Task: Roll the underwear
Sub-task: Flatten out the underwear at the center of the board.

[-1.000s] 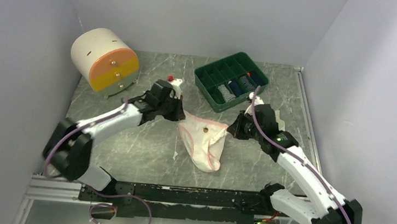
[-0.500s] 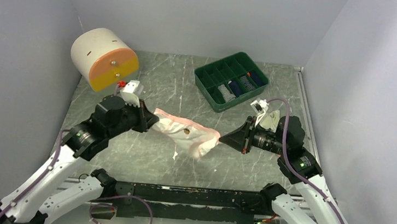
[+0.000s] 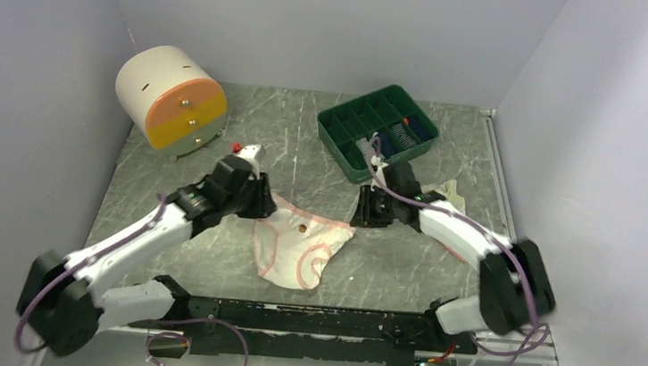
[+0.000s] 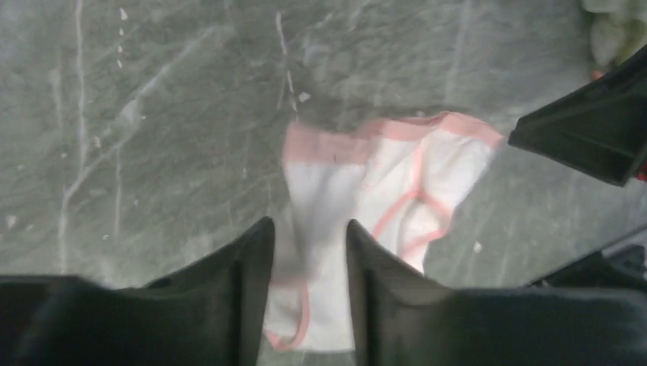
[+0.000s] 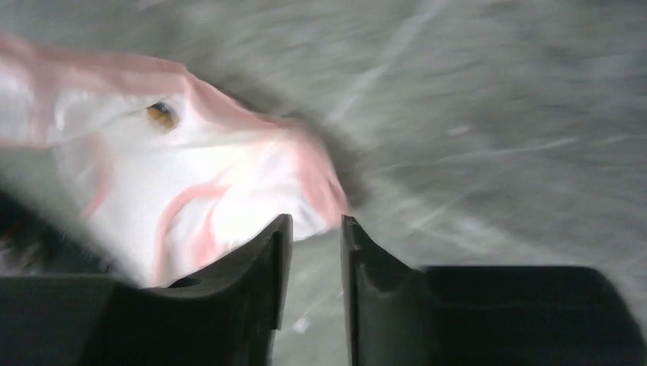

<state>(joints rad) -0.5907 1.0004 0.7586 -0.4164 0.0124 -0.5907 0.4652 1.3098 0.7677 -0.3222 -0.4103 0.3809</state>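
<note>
The white underwear with pink trim lies spread flat on the grey marbled table, a small brown dot near its top edge. My left gripper sits above its upper left corner. In the left wrist view that gripper has its jaws parted, and the underwear lies below, beyond the fingertips. My right gripper is at the upper right corner. In the right wrist view this gripper is open over bare table, with the pink-edged corner of the underwear just beyond its tips. A cream-white underwear lies behind the right arm.
A green divided tray with several rolled items stands at the back right. At the back left a round white and orange drawer box rests on the table. Grey walls close in both sides and the back.
Half a second ago the underwear hung stretched between both shut grippers. Now it lies flat on the table, and both grippers have parted their jaws at its top corners.
</note>
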